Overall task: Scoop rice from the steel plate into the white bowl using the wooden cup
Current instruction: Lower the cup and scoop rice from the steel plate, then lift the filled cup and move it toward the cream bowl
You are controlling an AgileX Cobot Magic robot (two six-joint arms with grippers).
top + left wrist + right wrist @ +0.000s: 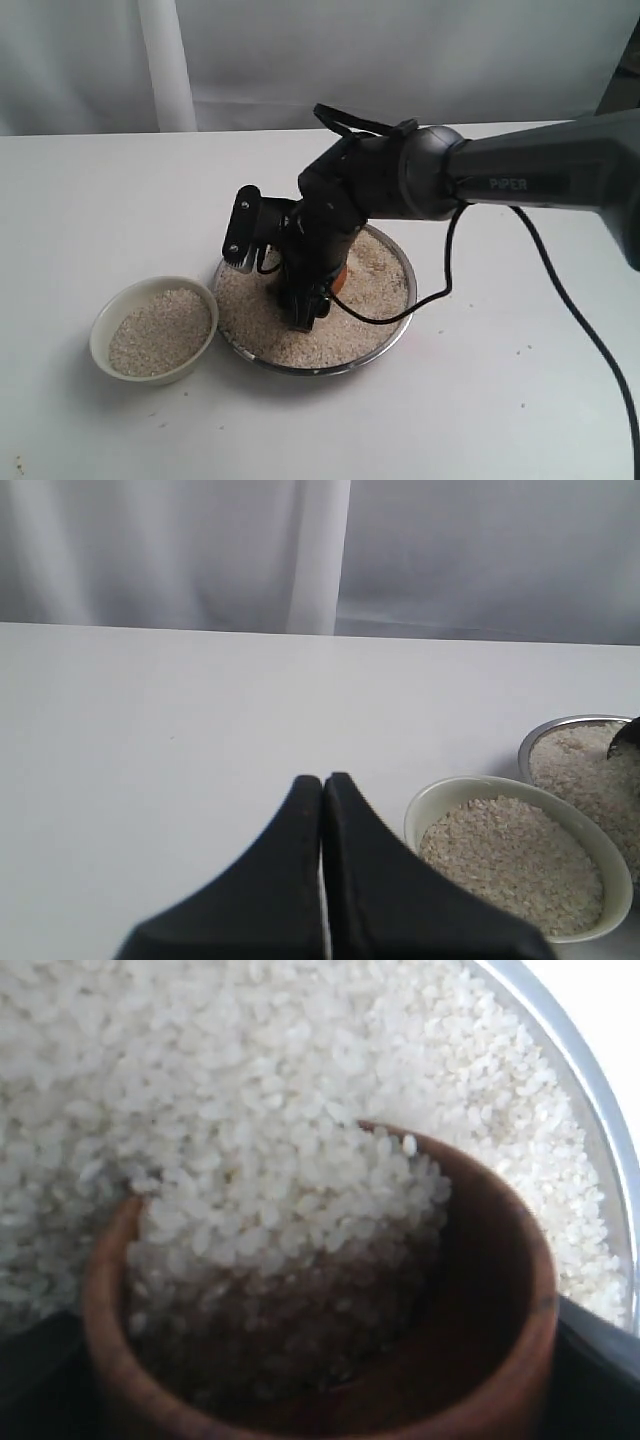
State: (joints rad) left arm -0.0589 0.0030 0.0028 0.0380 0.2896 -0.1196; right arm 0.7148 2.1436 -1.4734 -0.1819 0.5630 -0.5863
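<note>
The steel plate (408, 300) holds a bed of rice (300, 345) at the table's middle. My right gripper (305, 308) reaches down into it, shut on the wooden cup (520, 1290). The cup lies tilted in the grains, and rice (290, 1250) spills into its mouth and fills part of it. In the exterior view only a reddish sliver of the cup (340, 279) shows behind the gripper. The white bowl (100, 330) stands left of the plate with rice (158, 330) in it. My left gripper (323, 778) is shut and empty above bare table, with the bowl (480, 783) and plate (560, 723) beside it.
The right arm's black cable (560, 290) trails over the table on the right. A few loose grains (160, 412) lie in front of the bowl. A pale curtain (165, 60) hangs behind the table's far edge.
</note>
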